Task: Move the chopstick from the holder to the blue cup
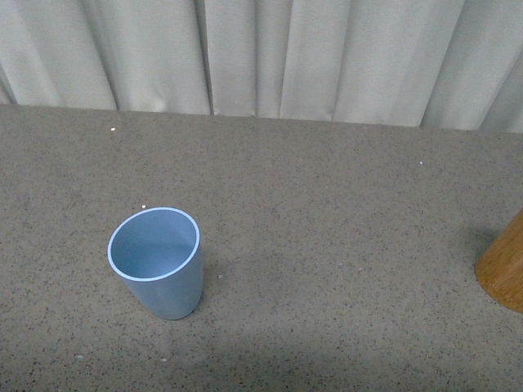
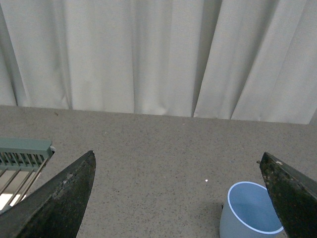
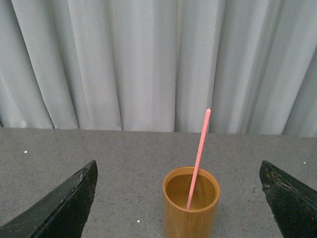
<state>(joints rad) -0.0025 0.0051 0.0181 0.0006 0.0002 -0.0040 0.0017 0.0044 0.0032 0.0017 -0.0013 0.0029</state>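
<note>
The blue cup (image 1: 157, 261) stands upright and empty at the table's left front; in the left wrist view the blue cup (image 2: 250, 210) sits close to one finger of my open left gripper (image 2: 178, 196). The wood-coloured holder (image 1: 505, 269) shows only partly at the right edge. In the right wrist view the holder (image 3: 191, 204) stands upright between the spread fingers of my open right gripper (image 3: 179, 198), some way ahead. One salmon-pink chopstick (image 3: 199, 154) leans inside it, sticking well above the rim. Neither gripper appears in the front view.
A speckled grey-brown table (image 1: 327, 212) runs back to a pale pleated curtain (image 1: 270, 53). A grey-green slatted rack (image 2: 22, 156) shows beside my left gripper in the left wrist view.
</note>
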